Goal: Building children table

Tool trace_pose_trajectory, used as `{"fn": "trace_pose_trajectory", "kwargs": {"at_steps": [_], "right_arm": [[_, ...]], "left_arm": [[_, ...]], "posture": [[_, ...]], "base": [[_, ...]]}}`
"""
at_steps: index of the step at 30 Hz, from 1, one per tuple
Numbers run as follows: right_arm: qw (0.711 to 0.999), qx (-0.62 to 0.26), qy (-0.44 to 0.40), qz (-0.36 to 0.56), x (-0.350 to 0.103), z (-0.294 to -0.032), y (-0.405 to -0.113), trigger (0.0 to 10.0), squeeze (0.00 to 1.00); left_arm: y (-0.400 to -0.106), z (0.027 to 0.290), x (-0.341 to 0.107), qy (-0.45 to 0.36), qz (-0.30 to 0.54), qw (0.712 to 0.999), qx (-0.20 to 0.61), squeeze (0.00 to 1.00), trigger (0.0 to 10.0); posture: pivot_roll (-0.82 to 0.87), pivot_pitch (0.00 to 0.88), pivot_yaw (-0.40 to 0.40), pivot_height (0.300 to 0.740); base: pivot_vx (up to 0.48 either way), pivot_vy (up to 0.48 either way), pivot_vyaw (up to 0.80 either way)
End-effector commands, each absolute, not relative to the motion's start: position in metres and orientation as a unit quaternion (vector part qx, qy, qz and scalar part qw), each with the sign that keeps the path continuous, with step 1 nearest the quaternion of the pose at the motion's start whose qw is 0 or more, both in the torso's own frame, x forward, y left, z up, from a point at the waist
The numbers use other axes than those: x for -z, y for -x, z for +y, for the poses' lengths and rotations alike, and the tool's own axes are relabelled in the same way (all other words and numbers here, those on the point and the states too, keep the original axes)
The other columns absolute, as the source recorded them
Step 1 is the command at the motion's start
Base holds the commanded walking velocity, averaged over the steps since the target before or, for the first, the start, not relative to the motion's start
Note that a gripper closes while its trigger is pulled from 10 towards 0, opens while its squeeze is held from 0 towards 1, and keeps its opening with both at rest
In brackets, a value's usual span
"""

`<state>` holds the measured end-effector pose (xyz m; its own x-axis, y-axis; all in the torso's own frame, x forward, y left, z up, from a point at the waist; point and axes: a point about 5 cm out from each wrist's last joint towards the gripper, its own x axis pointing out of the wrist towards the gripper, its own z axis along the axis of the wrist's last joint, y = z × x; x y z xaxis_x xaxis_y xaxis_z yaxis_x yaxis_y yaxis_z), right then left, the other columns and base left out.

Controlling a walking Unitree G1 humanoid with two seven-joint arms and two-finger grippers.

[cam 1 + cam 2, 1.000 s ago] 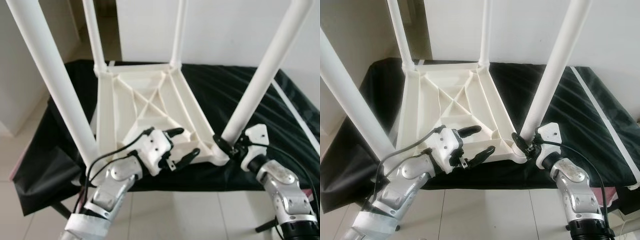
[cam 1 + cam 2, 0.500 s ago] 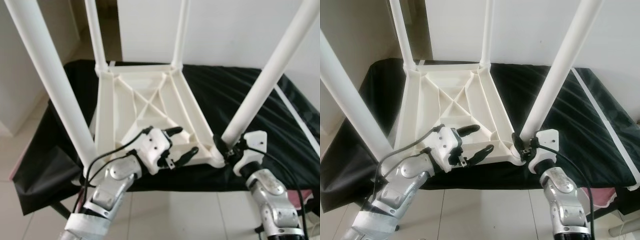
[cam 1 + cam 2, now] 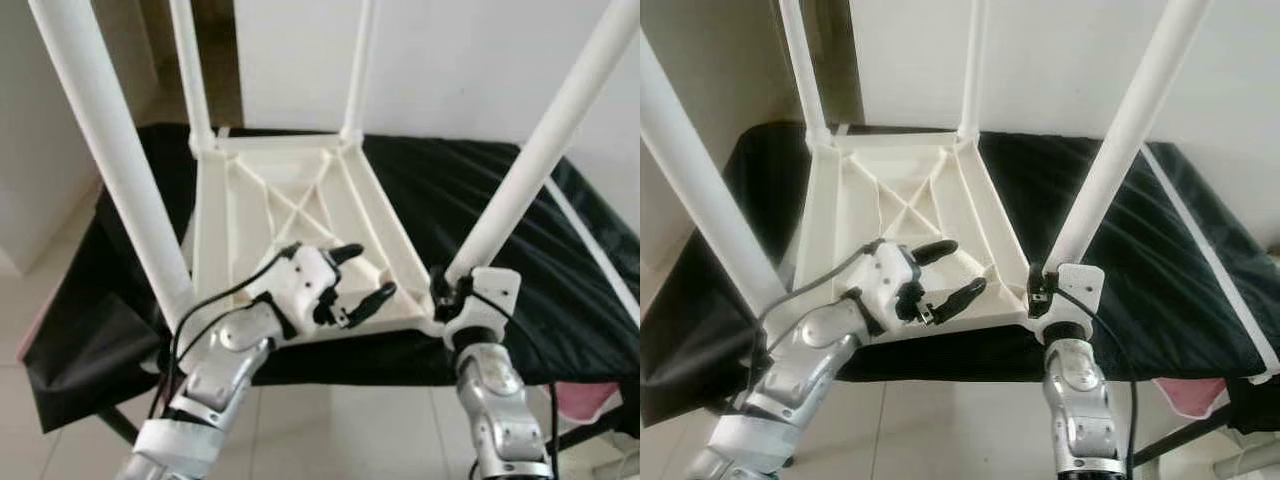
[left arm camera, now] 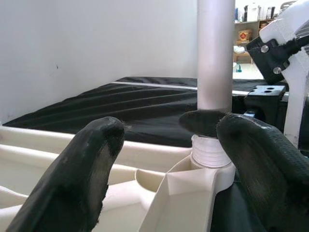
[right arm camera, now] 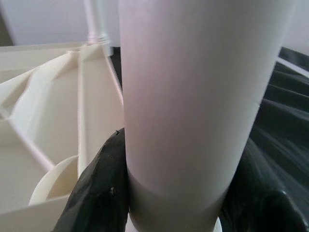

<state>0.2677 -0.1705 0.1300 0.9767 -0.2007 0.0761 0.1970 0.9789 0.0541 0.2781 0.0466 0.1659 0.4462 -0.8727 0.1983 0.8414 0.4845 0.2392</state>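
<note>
A white children's table (image 3: 290, 200) lies upside down on a black cloth, with its legs pointing up. My right gripper (image 3: 441, 287) is shut around the base of the near right leg (image 3: 540, 160), just above its corner socket. In the right wrist view, black fingers (image 5: 101, 188) press both sides of that leg (image 5: 193, 96). My left gripper (image 3: 368, 272) hovers open over the near edge of the table's underside, a little left of that socket. The left wrist view looks between its open fingers (image 4: 91, 169) at the same leg (image 4: 216, 53).
The near left leg (image 3: 120, 170) rises steeply past my left arm. Two far legs (image 3: 190, 70) stand at the back by a white wall. The black cloth (image 3: 480, 190) covers the work surface, with a white strip (image 3: 590, 240) at right. Tiled floor lies below, and something pink (image 3: 590, 400).
My right forearm has swung in from the right to below the near right leg, still shut on its base. The left gripper has lifted slightly and stays open.
</note>
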Motion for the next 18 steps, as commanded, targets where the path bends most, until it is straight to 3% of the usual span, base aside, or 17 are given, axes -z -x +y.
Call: {"fn": "trace_pose_trajectory", "kwargs": {"at_steps": [1,9,15,16,17,18], "right_arm": [[0.985,0.171,-0.021,0.017,-0.106,-0.179,-0.264,10.0,0.00],[0.989,0.141,-0.045,0.024,-0.106,-0.160,-0.275,10.0,0.00],[0.991,0.134,-0.010,0.000,-0.112,-0.159,-0.278,10.0,0.00],[0.992,0.129,-0.010,-0.003,-0.113,-0.157,-0.279,10.0,0.60],[0.992,0.125,-0.011,-0.005,-0.113,-0.156,-0.279,10.0,0.97],[0.992,0.125,-0.011,-0.005,-0.113,-0.156,-0.279,10.0,0.97]], "left_arm": [[-0.281,0.048,-0.167,-0.056,-0.150,0.853,0.497,0.00,10.0],[-0.282,0.046,-0.168,-0.057,-0.150,0.852,0.498,0.00,10.0],[-0.285,0.049,-0.167,-0.063,-0.145,0.855,0.493,0.00,10.0],[-0.286,0.050,-0.167,-0.065,-0.144,0.861,0.483,0.00,10.0],[-0.287,0.051,-0.167,-0.064,-0.141,0.867,0.474,0.00,10.0],[-0.287,0.051,-0.167,-0.064,-0.141,0.867,0.474,0.00,10.0]], "posture": [[-0.06,0.000,-0.043,0.740],[-0.06,0.000,-0.021,0.740],[-0.07,0.000,-0.003,0.740],[-0.06,0.000,-0.003,0.740],[-0.06,0.000,-0.001,0.740],[-0.06,0.000,-0.001,0.740]], "base": [[0.000,0.000,0.00],[0.000,0.000,0.00],[0.000,0.000,0.00],[0.000,0.000,0.00],[0.000,0.000,0.00],[0.000,0.000,0.00]]}}
